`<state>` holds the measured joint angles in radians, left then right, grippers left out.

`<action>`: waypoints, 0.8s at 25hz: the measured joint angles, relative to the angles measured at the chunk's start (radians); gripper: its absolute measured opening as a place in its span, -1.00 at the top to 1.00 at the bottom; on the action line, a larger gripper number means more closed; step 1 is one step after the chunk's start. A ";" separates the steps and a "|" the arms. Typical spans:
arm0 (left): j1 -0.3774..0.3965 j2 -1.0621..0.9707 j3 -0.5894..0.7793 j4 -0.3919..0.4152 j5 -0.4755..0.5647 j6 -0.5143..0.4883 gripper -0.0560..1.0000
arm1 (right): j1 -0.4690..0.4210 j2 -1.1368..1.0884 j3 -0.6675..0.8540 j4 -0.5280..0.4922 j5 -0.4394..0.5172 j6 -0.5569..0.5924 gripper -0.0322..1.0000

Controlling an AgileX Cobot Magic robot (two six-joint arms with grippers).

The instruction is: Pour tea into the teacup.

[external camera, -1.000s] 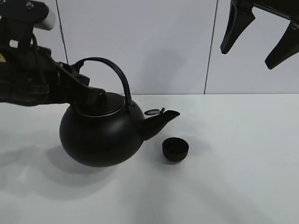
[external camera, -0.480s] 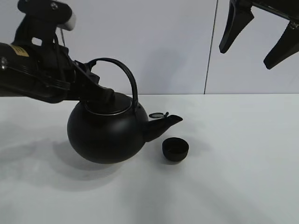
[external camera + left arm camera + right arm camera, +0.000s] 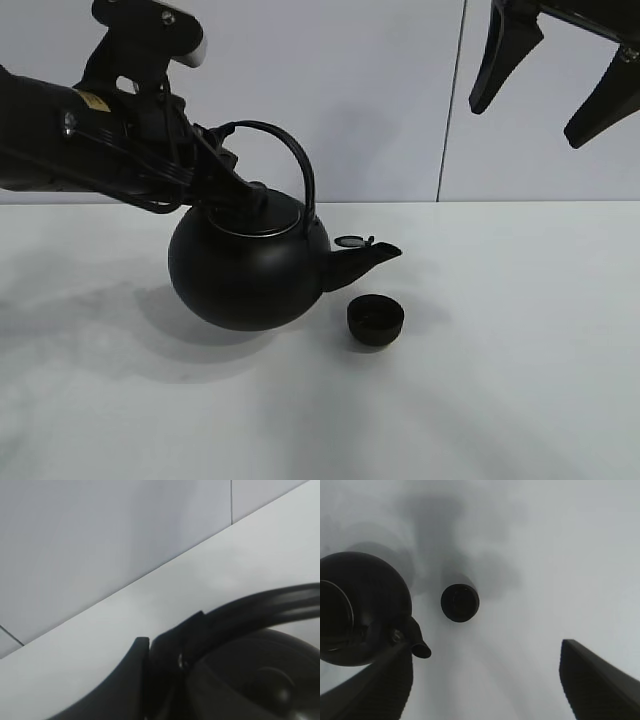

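Now: kettle held aloft, cup beside the spout

I see my left gripper [image 3: 238, 196] clamped on the handle of the kettle [image 3: 245, 275], left of centre. The teacup [image 3: 375, 320] stands upright on the table [image 3: 520, 380], lower centre, just below the spout [image 3: 368, 262] without touching it, down-right of those fingers. My right gripper [image 3: 528, 122] hangs spread and empty at upper right, well apart from the cup.

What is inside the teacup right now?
Only a dark, matte hollow shows inside the teacup, with no object visible in it. Whether it holds tea cannot be told: the black interior hides any liquid.
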<state>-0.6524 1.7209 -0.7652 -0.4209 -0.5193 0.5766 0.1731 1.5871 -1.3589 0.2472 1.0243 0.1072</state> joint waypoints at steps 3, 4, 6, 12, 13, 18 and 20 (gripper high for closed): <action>0.000 0.014 -0.006 -0.037 -0.007 0.043 0.70 | 0.000 0.000 0.000 0.000 0.000 0.000 -0.14; 0.000 0.023 -0.009 -0.047 -0.008 0.049 0.70 | 0.000 0.000 0.000 0.000 0.000 0.000 -0.14; 0.000 0.036 -0.012 -0.059 -0.004 0.054 0.70 | 0.000 0.000 0.000 0.000 0.000 0.000 -0.14; 0.000 0.064 -0.046 -0.105 0.005 0.055 0.70 | 0.000 0.000 0.000 0.000 -0.001 0.000 -0.14; 0.000 0.067 -0.053 -0.108 0.005 0.055 0.70 | 0.000 0.000 0.000 0.000 -0.001 0.000 -0.14; 0.000 0.087 -0.075 -0.131 0.001 0.091 0.70 | 0.000 0.000 0.000 0.000 -0.002 0.000 -0.14; 0.000 0.091 -0.075 -0.132 0.006 0.110 0.70 | 0.000 0.000 0.000 0.000 -0.003 0.000 -0.14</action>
<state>-0.6524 1.8117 -0.8401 -0.5530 -0.5132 0.6866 0.1731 1.5871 -1.3589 0.2472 1.0214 0.1072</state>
